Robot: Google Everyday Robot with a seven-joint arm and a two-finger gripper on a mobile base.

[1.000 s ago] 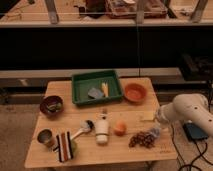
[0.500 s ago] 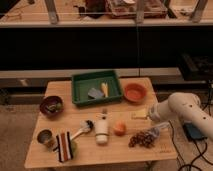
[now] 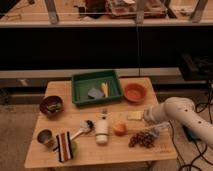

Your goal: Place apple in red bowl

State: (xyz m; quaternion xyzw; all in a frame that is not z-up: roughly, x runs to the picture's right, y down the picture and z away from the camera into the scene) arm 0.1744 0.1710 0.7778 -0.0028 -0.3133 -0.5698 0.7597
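The apple (image 3: 119,128) is a small orange-peach fruit lying on the wooden table (image 3: 65,92), right of centre near the front. The red bowl (image 3: 135,91) is a shallow orange-red bowl at the back right of the table, beside the green tray. My white arm (image 3: 172,114) reaches in from the right. The gripper (image 3: 135,116) is low over the table, just up and to the right of the apple and in front of the red bowl. It is not touching the apple.
A green tray (image 3: 80,95) with a grey and a yellow item stands at the back centre. A dark maroon bowl (image 3: 51,105) is at the left. A white bottle (image 3: 101,131), a brush (image 3: 81,131), a can (image 3: 45,136), a striped item (image 3: 63,146) and a dark grape bunch (image 3: 142,138) line the front.
The arm has swung left across the table's right edge, carrying the gripper closer to the apple. The apple and the bowl have not moved.
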